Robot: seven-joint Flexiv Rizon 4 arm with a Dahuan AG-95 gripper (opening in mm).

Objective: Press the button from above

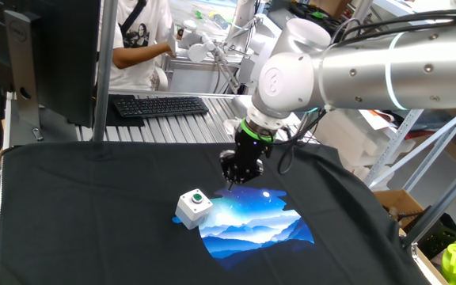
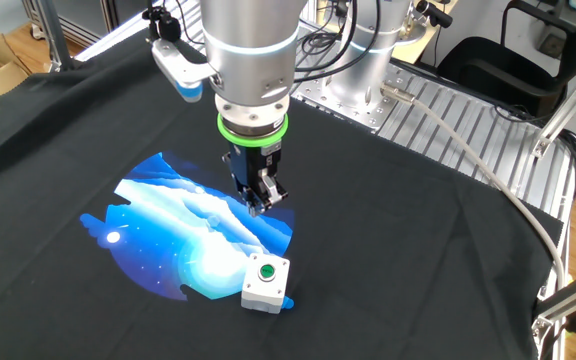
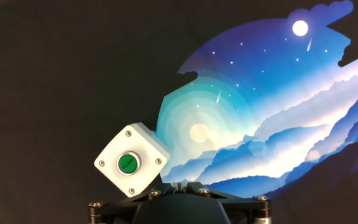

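Note:
The small dark-green button (image 1: 197,197) sits in the top of a light-grey box (image 1: 190,212) on the black cloth. It also shows in the other fixed view (image 2: 266,270) and in the hand view (image 3: 128,163). My gripper (image 1: 233,179) hangs above the cloth, behind and to the right of the box and apart from it. In the other fixed view my gripper (image 2: 258,207) points down over the blue print, above the box (image 2: 265,290). In the hand view the fingertips (image 3: 178,185) meet at the bottom edge, right of the box (image 3: 143,140). The gripper is shut and empty.
A blue night-sky print (image 1: 252,222) lies on the black cloth (image 1: 93,206) under and beside the box. A keyboard (image 1: 158,105) is on the back of the table and a person (image 1: 137,36) is behind the table. A metal post (image 1: 101,71) stands at the back left. A cable (image 2: 468,160) runs across the right side.

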